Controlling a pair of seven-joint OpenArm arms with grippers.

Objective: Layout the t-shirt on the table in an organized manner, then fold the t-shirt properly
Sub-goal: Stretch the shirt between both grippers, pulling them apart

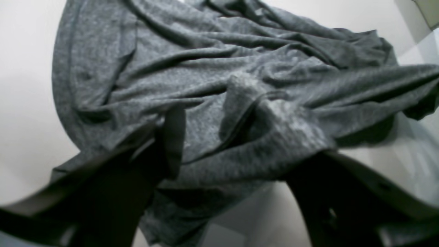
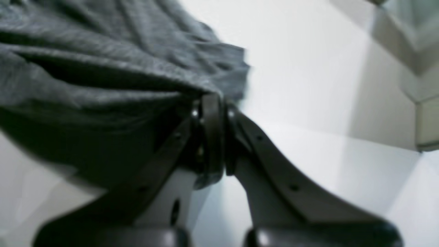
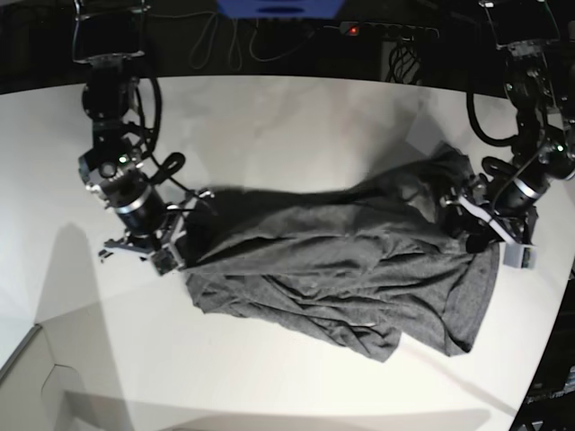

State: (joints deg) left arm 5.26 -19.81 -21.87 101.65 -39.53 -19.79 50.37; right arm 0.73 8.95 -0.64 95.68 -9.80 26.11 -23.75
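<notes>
A: Base view first. Where's the t-shirt [image 3: 341,269]?

B: Spread in a wrinkled band across the middle of the table [image 3: 269,117], running from the right gripper [image 3: 171,242] on that view's left to the left gripper [image 3: 485,224] on its right. One end is lifted at each gripper; the lower hem sags toward the front edge.

A: And the right gripper's fingers?

B: Right wrist view shows the 2 fingers [image 2: 212,130] pressed together, pinching a fold of the shirt's edge [image 2: 103,79], with a scrap of cloth poking out below them. The cloth hangs in shadow above the white tabletop [image 2: 308,85].

A: The left one?

B: Left wrist view: its 2 fingers [image 1: 171,137] stand apart, the grey fabric [image 1: 219,75] draped over and between them. Whether they grip it I cannot tell; the tips are hidden by cloth.

A: Anything else around?

B: Dark cables [image 3: 225,40] and a blue object [image 3: 278,7] behind the table's far edge.
</notes>
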